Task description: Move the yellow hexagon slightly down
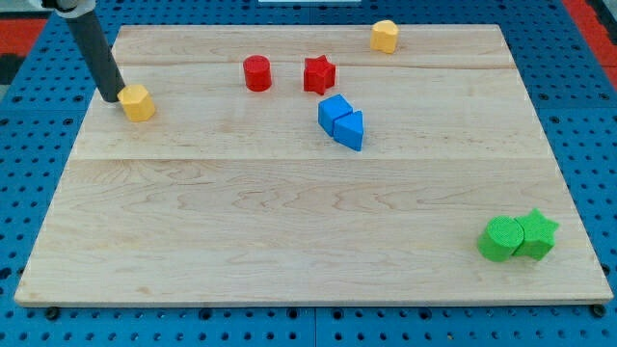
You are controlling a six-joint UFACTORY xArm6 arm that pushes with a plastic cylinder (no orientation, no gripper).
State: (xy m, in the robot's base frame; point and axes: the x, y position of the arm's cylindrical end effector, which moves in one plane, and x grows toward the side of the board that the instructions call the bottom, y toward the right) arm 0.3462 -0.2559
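The yellow hexagon (138, 101) lies near the board's left edge, in the upper part of the view. My tip (111, 98) is just left of it, touching or nearly touching its left side. The dark rod leans up toward the view's top left. A second yellow block (385, 36), rounder and perhaps heart-shaped, sits at the top edge, right of centre.
A red cylinder (256, 73) and a red star (319, 74) stand side by side at upper centre. A blue cube (335, 112) touches a blue triangle (351, 130) just below them. A green cylinder (500, 239) and a green star (536, 234) touch at the lower right. The wooden board (289, 241) lies on a blue pegboard.
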